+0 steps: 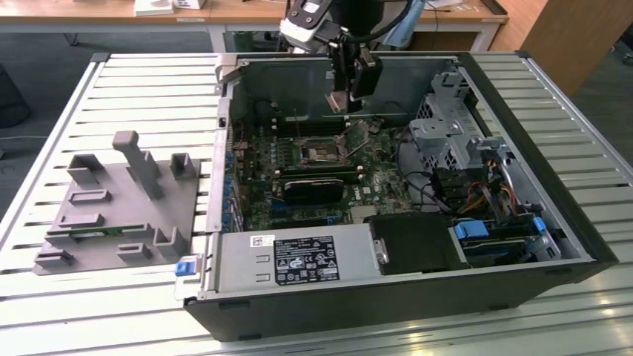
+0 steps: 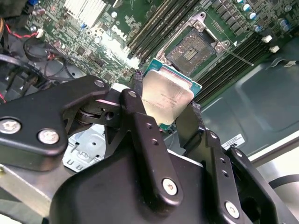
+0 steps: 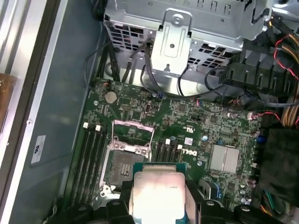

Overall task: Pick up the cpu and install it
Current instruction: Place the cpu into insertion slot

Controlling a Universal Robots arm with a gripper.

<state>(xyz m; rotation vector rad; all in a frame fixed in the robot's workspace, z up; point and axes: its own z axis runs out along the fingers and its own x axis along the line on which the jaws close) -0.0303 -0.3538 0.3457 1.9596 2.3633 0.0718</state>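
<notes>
The cpu point(image 2: 166, 100) sits clamped by its edges between the gripper's point(image 2: 164, 93) black fingers point(image 2: 140, 119), silvery lid outward. It hangs clear above the motherboard point(image 3: 187, 116), just beside the open socket point(image 2: 194, 46) and apart from it. The pick looks done, and the carry to the socket is the step in hand. Seating likely calls for squaring the chip to the socket frame and lowering it flat. In the exterior view, the arm reaches steeply down into the open computer case point(image 1: 396, 304).
</notes>
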